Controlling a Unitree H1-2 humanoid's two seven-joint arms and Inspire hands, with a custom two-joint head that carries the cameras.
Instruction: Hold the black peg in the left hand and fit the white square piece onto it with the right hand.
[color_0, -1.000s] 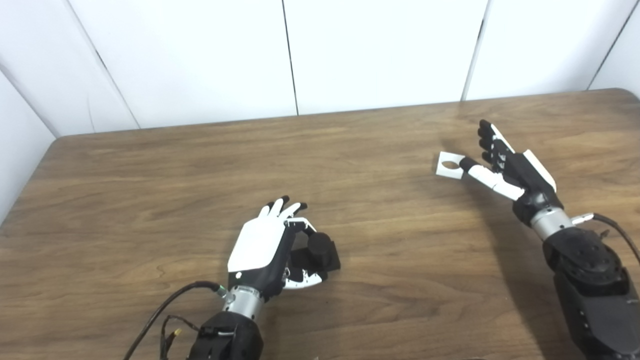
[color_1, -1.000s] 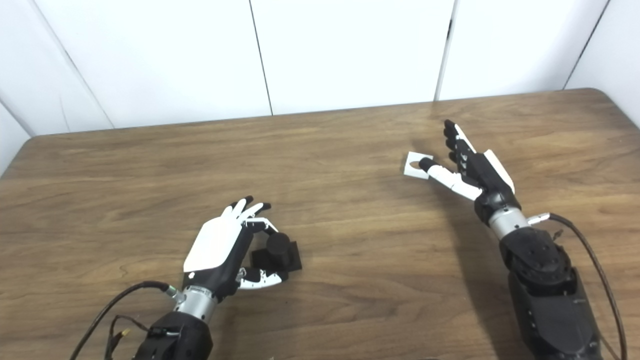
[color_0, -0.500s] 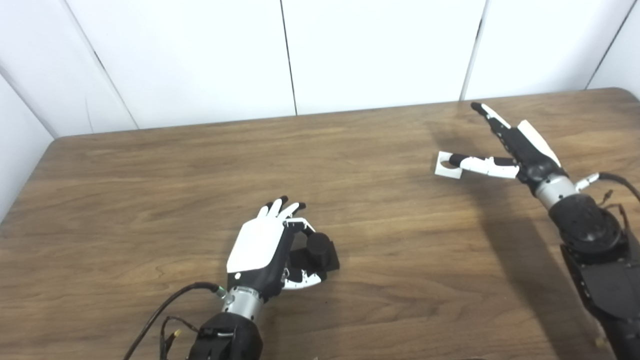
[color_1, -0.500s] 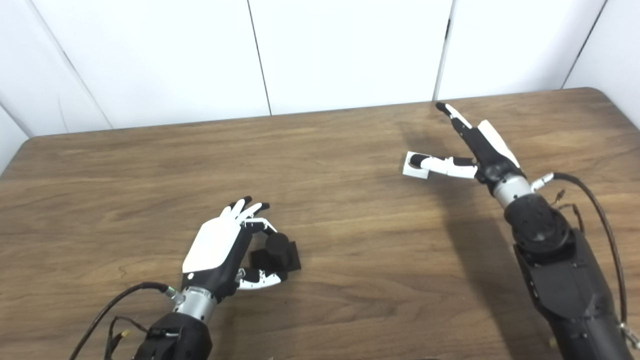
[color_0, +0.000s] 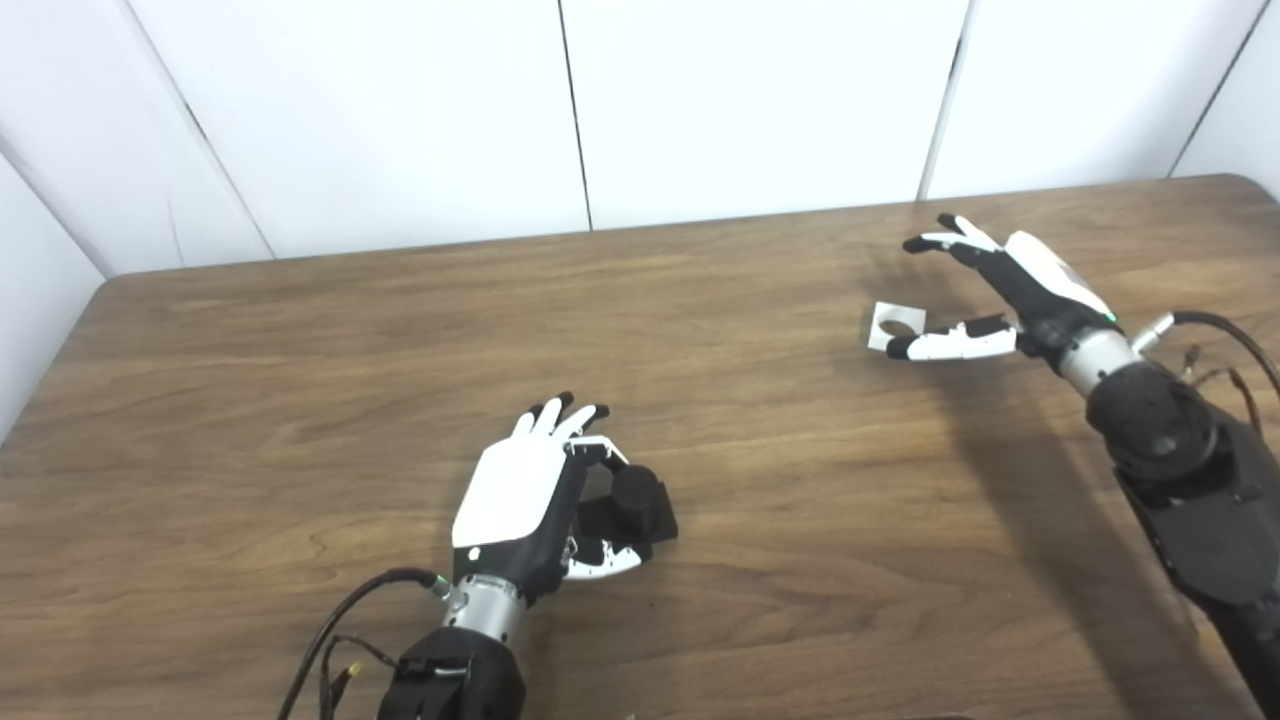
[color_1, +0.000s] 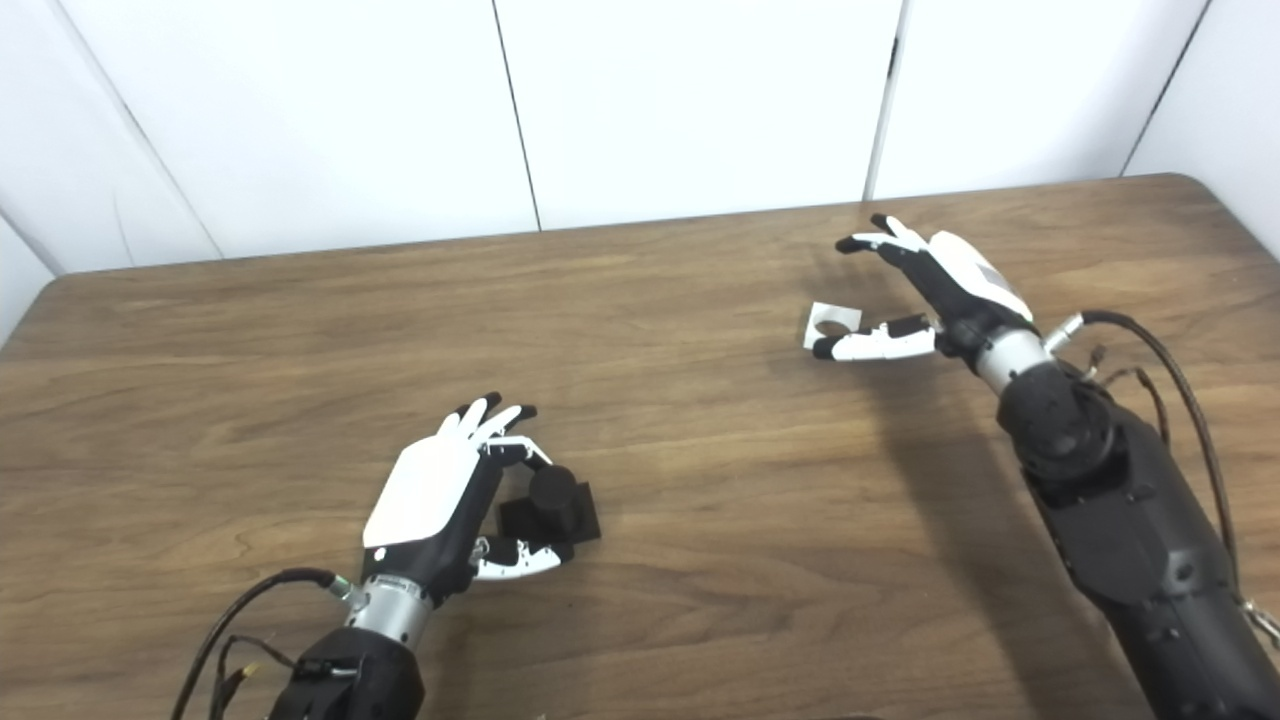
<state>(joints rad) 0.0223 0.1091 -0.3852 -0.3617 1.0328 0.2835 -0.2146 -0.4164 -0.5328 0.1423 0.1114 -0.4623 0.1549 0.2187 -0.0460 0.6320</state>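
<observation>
- Left robot hand (color_0: 520, 495), white-backed with black fingers: curled loosely around the black cylindrical peg on its square black base (color_0: 632, 505); fingers and thumb at the peg's sides, firm contact not discernible; peg upright on the brown wood-grain counter (color_0: 300, 420), near the middle. Probable reason for the pose: steadying the peg so that its top stays free to receive the piece.
- Right robot hand (color_1: 925, 295): open, fingers spread, nothing held; palm turned down and towards the piece, apparently in preparation for a pinch.
- Small white square piece with a round central hole (color_1: 830, 320): flat on the counter at far right, just beside the right thumb tip (color_1: 835, 348), between thumb and raised fingers; contact not discernible.
- White piece and black peg: well apart, the piece farther back and to the right.
- Judged stage: piece not yet grasped; fitting not begun.
</observation>
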